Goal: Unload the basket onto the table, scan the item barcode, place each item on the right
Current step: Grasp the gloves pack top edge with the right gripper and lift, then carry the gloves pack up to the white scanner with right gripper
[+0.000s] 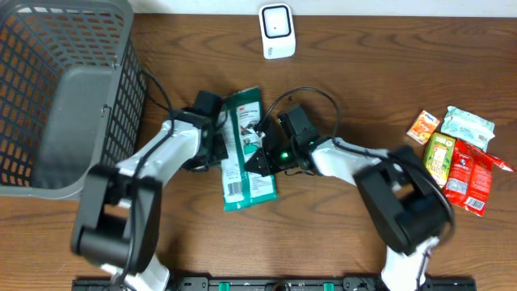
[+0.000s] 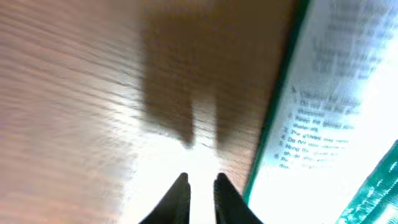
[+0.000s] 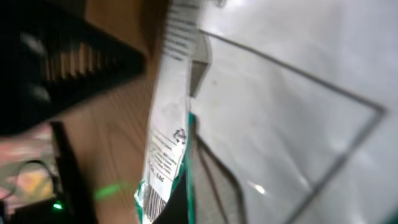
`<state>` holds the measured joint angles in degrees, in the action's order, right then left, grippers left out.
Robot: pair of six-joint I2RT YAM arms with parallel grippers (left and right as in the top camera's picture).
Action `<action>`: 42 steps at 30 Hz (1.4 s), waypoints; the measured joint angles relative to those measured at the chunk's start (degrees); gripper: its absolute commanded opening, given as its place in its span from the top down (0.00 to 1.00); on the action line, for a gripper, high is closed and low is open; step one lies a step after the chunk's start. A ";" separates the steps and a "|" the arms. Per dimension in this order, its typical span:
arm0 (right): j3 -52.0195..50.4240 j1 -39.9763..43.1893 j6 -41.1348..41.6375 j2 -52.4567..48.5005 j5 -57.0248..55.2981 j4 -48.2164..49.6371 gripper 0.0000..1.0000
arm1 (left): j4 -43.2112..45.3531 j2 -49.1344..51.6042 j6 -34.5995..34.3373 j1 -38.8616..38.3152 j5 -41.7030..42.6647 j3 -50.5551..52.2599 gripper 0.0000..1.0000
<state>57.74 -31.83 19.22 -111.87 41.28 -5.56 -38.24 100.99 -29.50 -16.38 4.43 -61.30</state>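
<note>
Packet (image 1: pixel 238 166) pinched mid bench (image 1: pixel 339 234), scanner (image 1: pixel 276 31) at the far edge

The green-and-white packet lies lengthwise, near to far, in the middle of the bench, printed side up. The right claw (image 1: pixel 260 158) is clamped shut on its middle. The left claw (image 2: pixel 200 182) sits low over the wood just left of the packet, its tips a slit apart with nothing between them. A cluster of snack packs (image 1: pixel 456 153) lies at the right. A grey mesh basket (image 1: pixel 129 97) stands at the far left. The white scanner stands well apart from the packet.
</note>
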 measured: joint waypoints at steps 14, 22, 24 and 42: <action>-0.04 0.17 -26.75 29.70 -14.38 -23.43 0.99 | -2.34 -21.66 2.84 1.68 0.15 -0.04 0.63; 5.14 1.38 -37.09 33.00 -21.44 -36.81 0.99 | -5.42 -22.49 6.82 7.10 -2.08 -0.02 0.59; 6.56 1.38 -38.66 33.00 -23.69 -37.05 0.99 | -5.46 -22.49 6.86 9.42 -2.03 -0.02 0.49; 31.39 1.38 -56.52 28.79 -37.66 -50.31 0.99 | -5.53 -22.49 6.62 11.13 -1.99 -0.02 0.16</action>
<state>89.12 -30.46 -37.30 -83.09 3.62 -55.88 -43.77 78.50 -22.87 -5.26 2.44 -61.32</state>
